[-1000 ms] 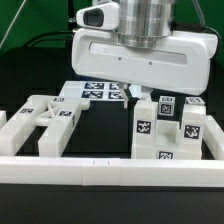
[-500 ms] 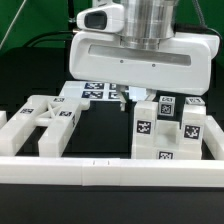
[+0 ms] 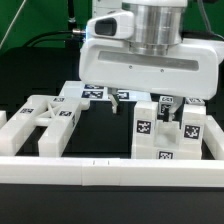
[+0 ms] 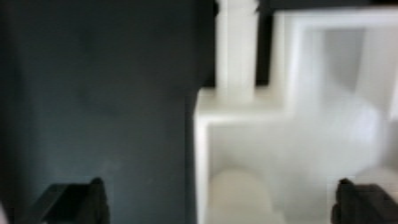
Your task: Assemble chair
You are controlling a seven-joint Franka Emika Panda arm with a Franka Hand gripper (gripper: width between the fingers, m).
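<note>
Your claw (image 3: 141,100) has dropped slightly, jaws now wide apart, gripping nothing. Chair block (image 3: 147,135) stands upright at exterior view's right, straight below claw, between fingers (image 4: 71,200); X-frame (image 3: 45,115) well toward that view's left.

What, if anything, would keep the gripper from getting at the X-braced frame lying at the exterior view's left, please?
Probably nothing, so likely yes: the gripper stands open above the upright blocks, and the X-braced frame lies flat with nothing on top of it.
</note>
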